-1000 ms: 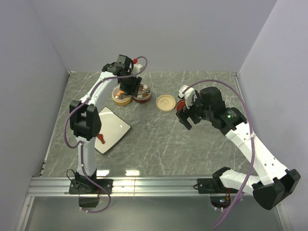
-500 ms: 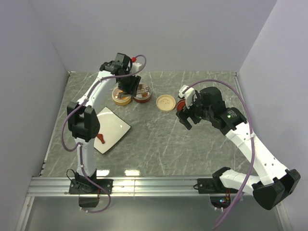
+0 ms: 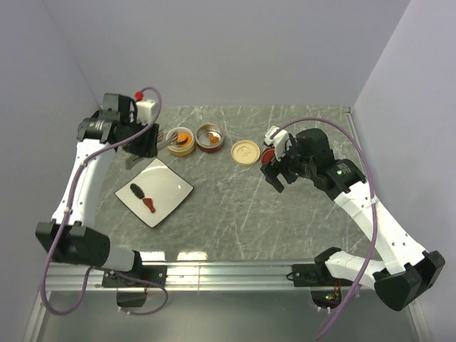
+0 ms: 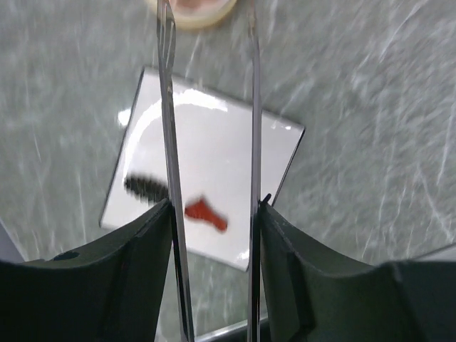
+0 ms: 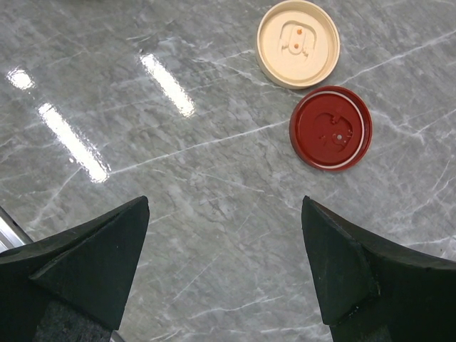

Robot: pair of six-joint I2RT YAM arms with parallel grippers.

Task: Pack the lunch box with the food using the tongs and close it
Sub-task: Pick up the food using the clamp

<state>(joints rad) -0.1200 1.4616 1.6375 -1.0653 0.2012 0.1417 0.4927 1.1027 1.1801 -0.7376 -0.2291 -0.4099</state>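
Observation:
My left gripper (image 3: 144, 142) (image 4: 214, 206) is shut on the tongs (image 3: 171, 135) (image 4: 168, 128), one thin silver arm against each finger. The tong tips are apart, with nothing between them, and point toward the cream tub (image 3: 182, 141) (image 4: 196, 10), which holds an orange ball. The dark red tub (image 3: 209, 137) stands beside it. A dark brown oblong (image 3: 135, 190) (image 4: 146, 187) and an orange-red wedge (image 3: 148, 204) (image 4: 205, 214) lie on the white plate (image 3: 167, 184) (image 4: 214, 135). My right gripper (image 3: 273, 176) (image 5: 224, 206) hangs open near the cream lid (image 3: 245, 152) (image 5: 298, 43) and red lid (image 5: 330, 128).
Grey walls close in the marble table on the left, back and right. A metal rail (image 3: 228, 271) with both arm bases runs along the near edge. My left arm reaches along the table's left side.
My left arm has swung left from over the tubs, taking the tongs along, and both tubs and the whole plate now show. The right arm has not moved.

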